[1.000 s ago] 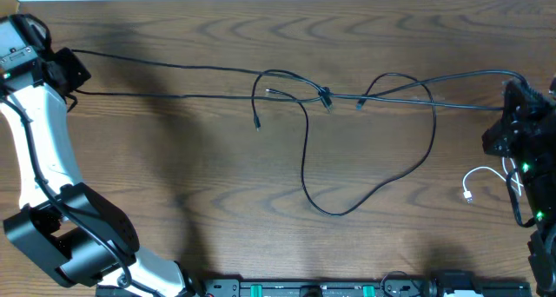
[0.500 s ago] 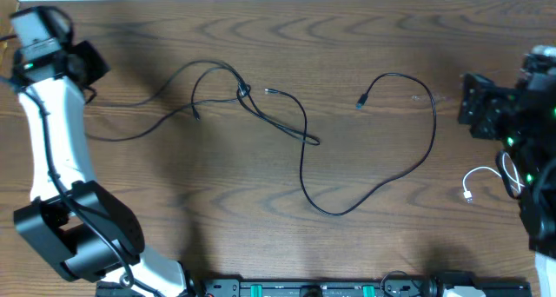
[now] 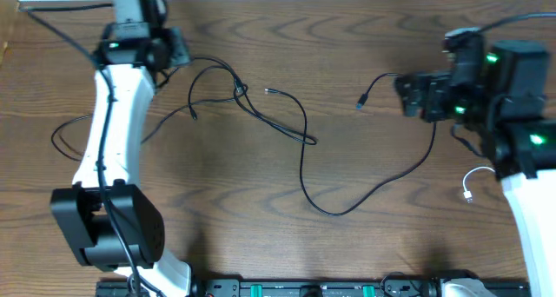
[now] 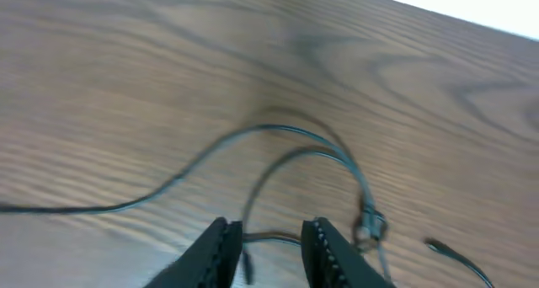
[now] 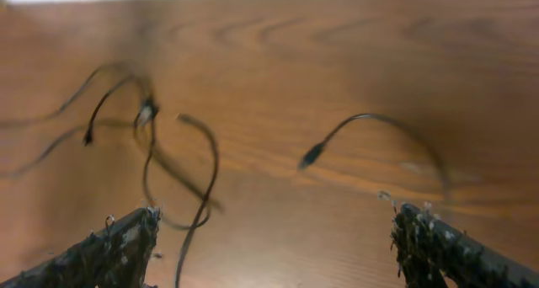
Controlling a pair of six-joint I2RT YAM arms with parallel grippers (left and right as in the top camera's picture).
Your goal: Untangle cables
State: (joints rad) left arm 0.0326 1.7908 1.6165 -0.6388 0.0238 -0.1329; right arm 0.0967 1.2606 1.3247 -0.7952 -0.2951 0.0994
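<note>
Cables (image 3: pixel 304 145), black, lie loose at centre, knotted toward ten o'clock by my left gripper (image 4: pixel 271 233), its jaws narrowly parted; my right gripper (image 5: pixel 276 216) gapes wide and empty at three o'clock, white cable (image 3: pixel 473 177) at four.

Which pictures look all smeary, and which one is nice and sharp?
Overhead view: sharp, the black cables and the table's wood grain look crisp, with faint soft shadows on the wood. Left wrist view: smeared, the cables look like streaks. Right wrist view: also blurry, the plug is fuzzy and the top edge glows white.
</note>
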